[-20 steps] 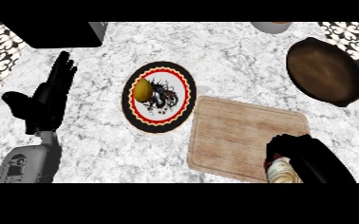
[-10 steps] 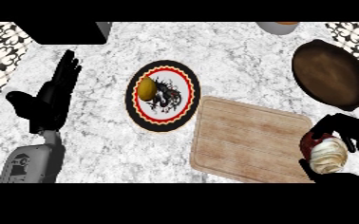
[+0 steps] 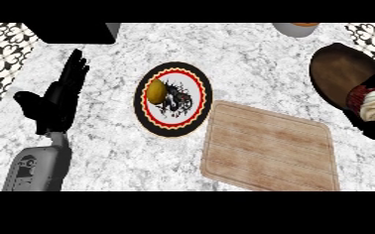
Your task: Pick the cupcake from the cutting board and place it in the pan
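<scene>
The cupcake (image 3: 365, 102), with a red wrapper and white frosting, shows at the right edge of the head view, over the near rim of the dark brown pan (image 3: 338, 74). My right hand (image 3: 359, 123) is mostly cut off by that edge; its black fingers wrap under and beside the cupcake. The wooden cutting board (image 3: 268, 152) lies bare at lower right. At the left, my left hand (image 3: 57, 98) rests open with fingers pointing up, far from the board.
A round plate (image 3: 173, 125) with a red, yellow and black rim sits in the middle and holds a yellow fruit (image 3: 156, 91). A black box (image 3: 72, 32) stands at the back left, a grey bowl (image 3: 296, 29) at the back right.
My right hand has carried the cupcake off the cutting board, up and to the right, to the pan's near rim. The left hand has stayed where it was.
</scene>
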### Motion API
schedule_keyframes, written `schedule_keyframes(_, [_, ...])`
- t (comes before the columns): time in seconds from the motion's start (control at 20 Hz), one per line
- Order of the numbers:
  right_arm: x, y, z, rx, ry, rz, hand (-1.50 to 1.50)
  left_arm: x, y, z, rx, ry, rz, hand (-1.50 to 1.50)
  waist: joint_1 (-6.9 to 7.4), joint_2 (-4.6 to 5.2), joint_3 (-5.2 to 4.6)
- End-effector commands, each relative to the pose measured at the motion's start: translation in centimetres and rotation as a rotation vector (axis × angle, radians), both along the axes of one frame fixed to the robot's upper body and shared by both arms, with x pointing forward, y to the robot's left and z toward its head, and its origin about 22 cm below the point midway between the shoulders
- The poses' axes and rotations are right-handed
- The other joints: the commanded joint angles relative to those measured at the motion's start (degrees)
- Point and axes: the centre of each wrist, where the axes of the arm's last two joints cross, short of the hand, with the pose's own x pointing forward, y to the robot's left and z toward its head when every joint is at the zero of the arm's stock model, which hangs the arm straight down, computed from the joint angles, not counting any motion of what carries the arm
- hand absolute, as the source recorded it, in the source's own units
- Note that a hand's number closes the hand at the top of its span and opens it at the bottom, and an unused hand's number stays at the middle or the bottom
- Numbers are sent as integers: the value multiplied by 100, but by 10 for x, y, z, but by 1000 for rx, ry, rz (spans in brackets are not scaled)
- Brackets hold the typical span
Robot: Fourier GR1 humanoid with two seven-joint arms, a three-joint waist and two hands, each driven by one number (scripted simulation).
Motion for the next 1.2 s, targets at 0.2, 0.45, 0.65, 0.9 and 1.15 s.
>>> schedule_keyframes(0.2, [52,-64,-19,-88,-53,-139,150,2,-16,5,1,-11,-36,0,218,60,18])
schedule_keyframes(0.45, [66,-76,-36,-199,-69,-237,150,11,-9,7,2,-34,-45,0,304,117,24])
schedule_keyframes(0.65, [66,-93,-38,-170,-48,-258,150,8,-11,-3,-9,-22,-86,0,418,172,36])
schedule_keyframes(0.9, [72,-89,-53,-163,-31,-255,150,9,-30,5,3,-28,-93,0,485,181,49])
schedule_keyframes(1.15, [61,-92,-78,50,237,-184,-150,13,-22,8,-13,-35,-96,0,568,242,55])
